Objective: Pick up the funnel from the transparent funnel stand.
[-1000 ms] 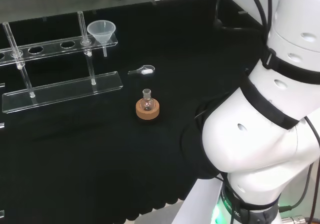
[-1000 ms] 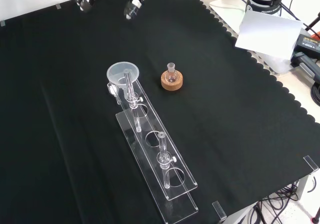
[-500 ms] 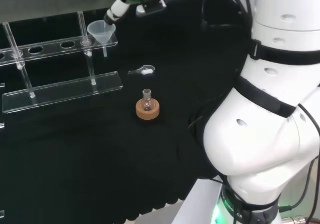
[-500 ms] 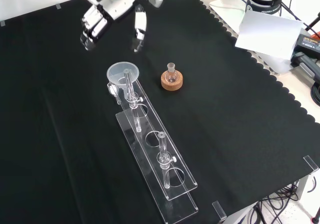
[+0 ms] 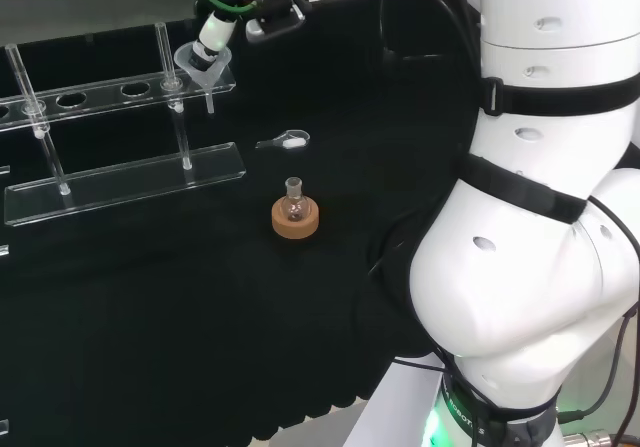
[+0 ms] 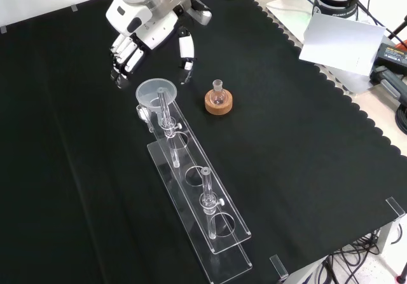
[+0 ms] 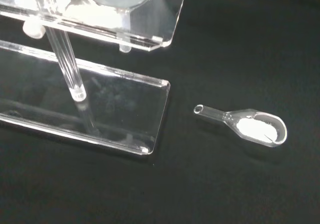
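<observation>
The robot hand (image 6: 147, 35), fingers spread and empty, is poised just above the funnel (image 6: 158, 94), which is seated upright at the funnel stand's (image 6: 197, 189) far end.

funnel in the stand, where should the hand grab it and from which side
Probably the wide cone rim of the funnel, coming from above: its stem hangs through a hole in the stand, so lifting straight up frees it. The hand hovers there, fingers open.
</observation>
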### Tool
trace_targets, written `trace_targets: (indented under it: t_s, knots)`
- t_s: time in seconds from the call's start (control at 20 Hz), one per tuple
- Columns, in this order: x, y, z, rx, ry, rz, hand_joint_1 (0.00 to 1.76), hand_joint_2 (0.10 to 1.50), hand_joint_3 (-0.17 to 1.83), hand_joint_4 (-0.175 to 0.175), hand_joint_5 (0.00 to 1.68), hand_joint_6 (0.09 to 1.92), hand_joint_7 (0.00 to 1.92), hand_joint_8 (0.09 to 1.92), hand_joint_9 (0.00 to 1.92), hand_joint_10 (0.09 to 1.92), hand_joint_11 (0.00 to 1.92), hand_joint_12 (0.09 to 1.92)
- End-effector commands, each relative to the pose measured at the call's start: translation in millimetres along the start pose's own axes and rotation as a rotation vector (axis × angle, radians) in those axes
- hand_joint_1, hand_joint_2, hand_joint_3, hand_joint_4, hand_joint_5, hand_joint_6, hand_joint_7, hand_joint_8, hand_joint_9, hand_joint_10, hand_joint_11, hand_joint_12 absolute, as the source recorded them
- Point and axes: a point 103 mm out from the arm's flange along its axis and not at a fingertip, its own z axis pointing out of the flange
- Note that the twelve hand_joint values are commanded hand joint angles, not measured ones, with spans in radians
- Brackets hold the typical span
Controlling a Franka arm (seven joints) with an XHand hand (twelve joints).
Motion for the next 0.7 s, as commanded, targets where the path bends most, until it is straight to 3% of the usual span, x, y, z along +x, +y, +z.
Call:
trace_targets:
  t_s: [0.05, 0.7]
  knots:
    - [4.6, 0.1, 1.7, 0.008, -0.003, 0.006, 0.58, 0.65, 0.41, 0.008, 0.13, 0.09, 0.0, 0.5, 0.13, 0.79, 0.16, 1.47]
    - [20.7, 6.2, 7.7, 0.001, -0.008, 0.0, 0.58, 0.63, 0.42, 0.011, 0.09, 0.09, 0.0, 0.5, 0.14, 0.85, 0.26, 1.5]
